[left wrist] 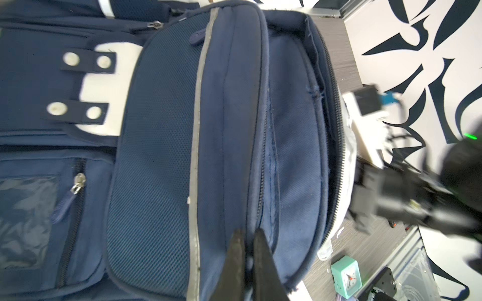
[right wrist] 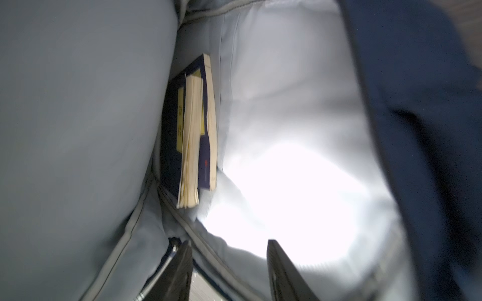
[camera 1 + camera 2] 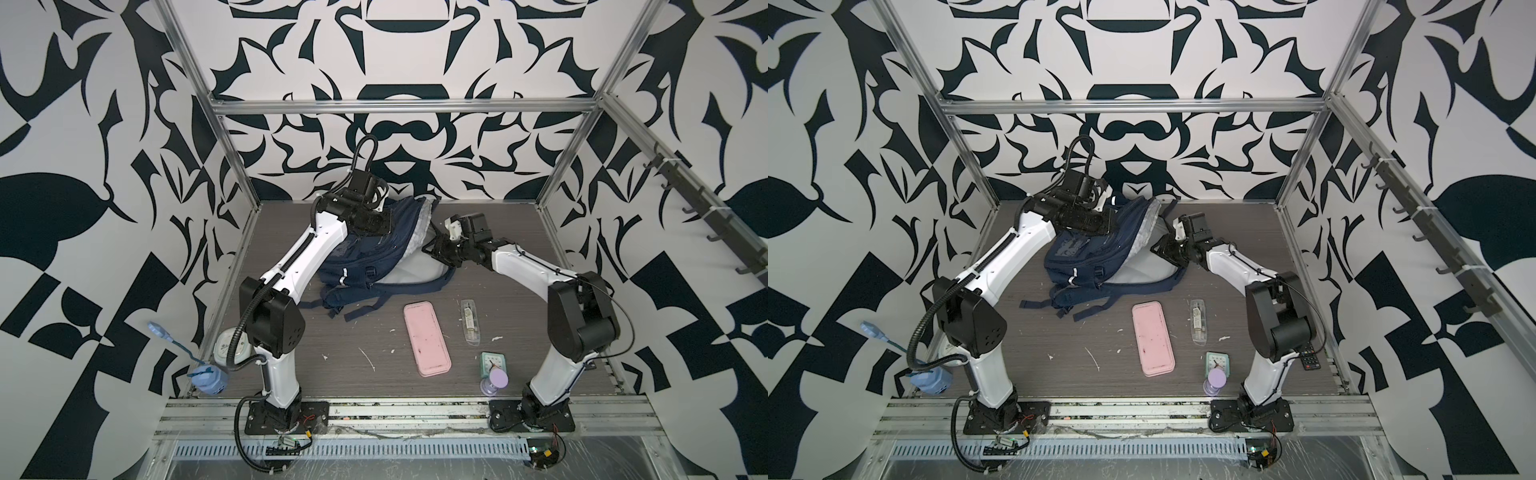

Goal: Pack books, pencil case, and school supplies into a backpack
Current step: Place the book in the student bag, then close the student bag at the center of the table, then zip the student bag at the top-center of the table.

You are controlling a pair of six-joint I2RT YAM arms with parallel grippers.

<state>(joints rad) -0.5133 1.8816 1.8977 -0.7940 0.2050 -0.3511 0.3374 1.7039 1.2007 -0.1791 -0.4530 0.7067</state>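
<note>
My left claw (image 1: 247, 232) is clamped shut on the backpack (image 1: 156, 156) rim. My right claw (image 2: 229, 242) stands open and empty in its mouth. The books (image 2: 194, 135) lie ahead, deeper inside.

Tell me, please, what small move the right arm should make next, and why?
Probably draw the right tool back out of the backpack and toward the pencil case. Its jaws stand open and empty, both books already sit inside the bag, and the left tool pinches the top fabric, while the pencil case lies flat on the table.
</note>
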